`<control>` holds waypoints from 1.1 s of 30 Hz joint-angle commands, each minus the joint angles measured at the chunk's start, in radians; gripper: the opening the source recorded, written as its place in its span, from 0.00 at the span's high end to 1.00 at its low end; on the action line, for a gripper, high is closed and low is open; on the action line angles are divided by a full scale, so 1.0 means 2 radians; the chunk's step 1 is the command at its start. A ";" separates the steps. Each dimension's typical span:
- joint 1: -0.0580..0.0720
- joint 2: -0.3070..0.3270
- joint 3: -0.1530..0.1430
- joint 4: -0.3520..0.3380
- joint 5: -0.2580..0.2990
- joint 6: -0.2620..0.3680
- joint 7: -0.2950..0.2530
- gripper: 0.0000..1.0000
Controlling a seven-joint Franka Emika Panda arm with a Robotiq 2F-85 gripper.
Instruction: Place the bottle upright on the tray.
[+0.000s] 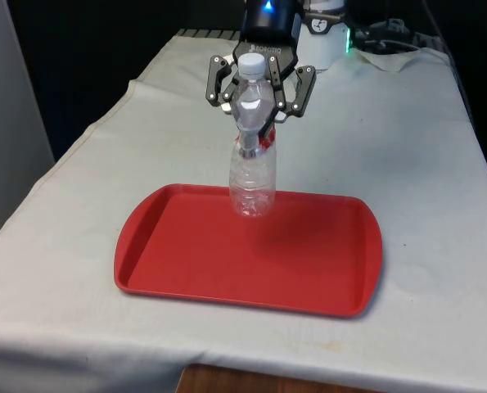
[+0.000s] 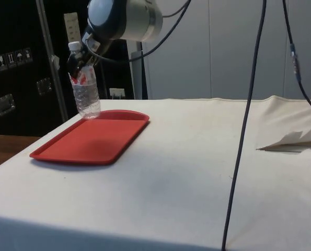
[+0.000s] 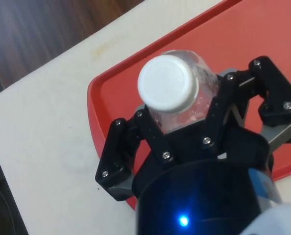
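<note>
While hand [image 1: 262,102] clamps bottle [image 1: 252,164] upright — side view: base above tray [image 2: 87,144] | wrist view: white cap

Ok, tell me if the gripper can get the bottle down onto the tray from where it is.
Probably yes. The gripper is shut on the bottle, which is held roughly upright at the tray's far edge, base some way above the red surface. Nothing else lies on the tray beneath it.
</note>
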 commanded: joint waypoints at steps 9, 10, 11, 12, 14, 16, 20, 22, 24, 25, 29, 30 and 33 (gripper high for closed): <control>-0.013 0.006 0.022 0.010 0.003 0.017 0.015 0.68; -0.014 0.006 0.023 0.011 0.003 0.018 0.017 0.68; -0.014 0.006 0.023 0.011 0.003 0.019 0.020 0.68; -0.014 0.007 0.025 0.011 0.002 0.021 0.024 0.68; -0.003 0.009 0.003 0.005 0.000 0.015 0.028 0.68; -0.016 0.008 0.027 0.010 0.003 0.023 0.032 0.68; -0.015 0.015 0.026 0.009 0.002 0.022 0.042 0.68; -0.014 0.016 0.024 0.009 0.002 0.021 0.043 0.68; -0.014 0.017 0.022 0.008 0.002 0.020 0.045 0.68; -0.014 0.019 0.023 0.008 0.002 0.020 0.047 0.68; -0.014 0.025 0.024 0.009 0.002 0.021 0.055 0.68; -0.005 0.026 0.009 0.005 0.000 0.016 0.056 0.68; -0.014 0.028 0.024 0.009 0.002 0.023 0.059 0.68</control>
